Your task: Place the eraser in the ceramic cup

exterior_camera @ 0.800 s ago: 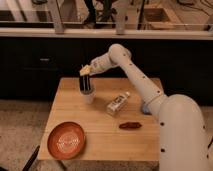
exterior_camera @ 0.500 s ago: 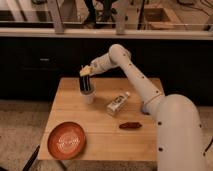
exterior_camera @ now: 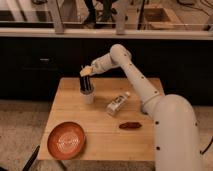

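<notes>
The ceramic cup (exterior_camera: 88, 96) stands on the wooden table (exterior_camera: 100, 130), left of centre towards the back; it is whitish below and dark towards the top. The eraser (exterior_camera: 86, 72), a small pale yellow-tan block, is held directly above the cup's mouth. My gripper (exterior_camera: 87, 73) reaches in from the right on the white arm and is shut on the eraser, just over the cup's rim. The fingers are largely hidden behind the eraser and the cup's dark top.
A whitish labelled bottle (exterior_camera: 117, 104) lies on its side right of the cup. A dark red lumpy object (exterior_camera: 130, 125) lies further front right. A wide orange-red dish (exterior_camera: 66, 140) sits at the front left corner. A dark counter runs behind the table.
The gripper with the eraser has stayed over the cup, at most sinking slightly. Nothing else has moved.
</notes>
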### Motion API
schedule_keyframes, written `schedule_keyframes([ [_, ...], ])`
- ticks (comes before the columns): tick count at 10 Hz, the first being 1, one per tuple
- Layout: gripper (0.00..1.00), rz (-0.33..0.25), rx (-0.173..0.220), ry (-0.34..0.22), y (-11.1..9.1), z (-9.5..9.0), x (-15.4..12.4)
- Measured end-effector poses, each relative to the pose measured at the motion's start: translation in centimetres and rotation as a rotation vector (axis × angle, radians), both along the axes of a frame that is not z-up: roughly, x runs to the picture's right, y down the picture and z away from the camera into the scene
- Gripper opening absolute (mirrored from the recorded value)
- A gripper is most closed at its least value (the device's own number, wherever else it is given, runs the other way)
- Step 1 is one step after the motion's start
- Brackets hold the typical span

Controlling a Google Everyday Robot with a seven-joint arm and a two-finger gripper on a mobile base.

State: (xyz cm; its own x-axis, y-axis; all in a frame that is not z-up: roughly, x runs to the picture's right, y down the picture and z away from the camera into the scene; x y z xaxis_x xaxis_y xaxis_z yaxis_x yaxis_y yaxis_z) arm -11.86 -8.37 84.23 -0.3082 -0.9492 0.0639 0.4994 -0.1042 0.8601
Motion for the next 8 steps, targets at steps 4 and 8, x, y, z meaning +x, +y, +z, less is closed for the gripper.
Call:
schedule_keyframes([
  [4, 0.00, -0.036, 0.020, -0.043, 0.20, -0.21, -0.56],
  [8, 0.00, -0.049, 0.040, -0.060, 0.05, 0.02, -0.25],
])
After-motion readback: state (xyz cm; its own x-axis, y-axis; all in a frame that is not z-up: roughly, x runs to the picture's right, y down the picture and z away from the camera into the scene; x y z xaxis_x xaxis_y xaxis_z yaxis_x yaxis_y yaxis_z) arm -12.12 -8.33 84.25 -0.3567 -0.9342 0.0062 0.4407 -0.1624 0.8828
